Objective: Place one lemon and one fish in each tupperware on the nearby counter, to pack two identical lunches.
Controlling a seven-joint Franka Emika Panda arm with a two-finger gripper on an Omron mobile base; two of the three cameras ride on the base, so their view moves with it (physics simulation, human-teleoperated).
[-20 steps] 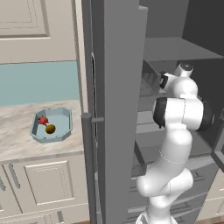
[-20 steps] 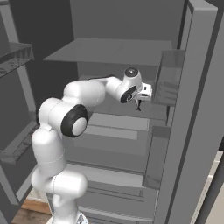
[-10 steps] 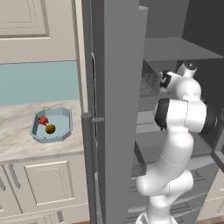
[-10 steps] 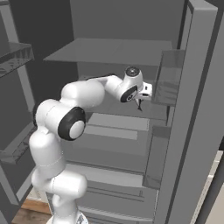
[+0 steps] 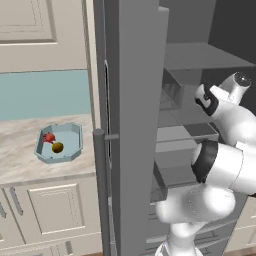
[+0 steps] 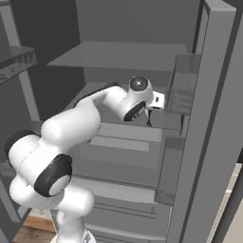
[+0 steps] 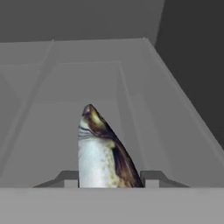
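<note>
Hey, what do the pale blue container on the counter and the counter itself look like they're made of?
The pale blue-grey cut-corner container looks like matte plastic: uniform colour, thin raised walls. The beige counter looks like polished stone, going by its marbled veining, though laminate is possible.

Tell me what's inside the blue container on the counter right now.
In the left base view the pale blue tupperware holds a small red-orange fish and a yellowish lemon. Its near wall hides a strip of the floor.
</note>
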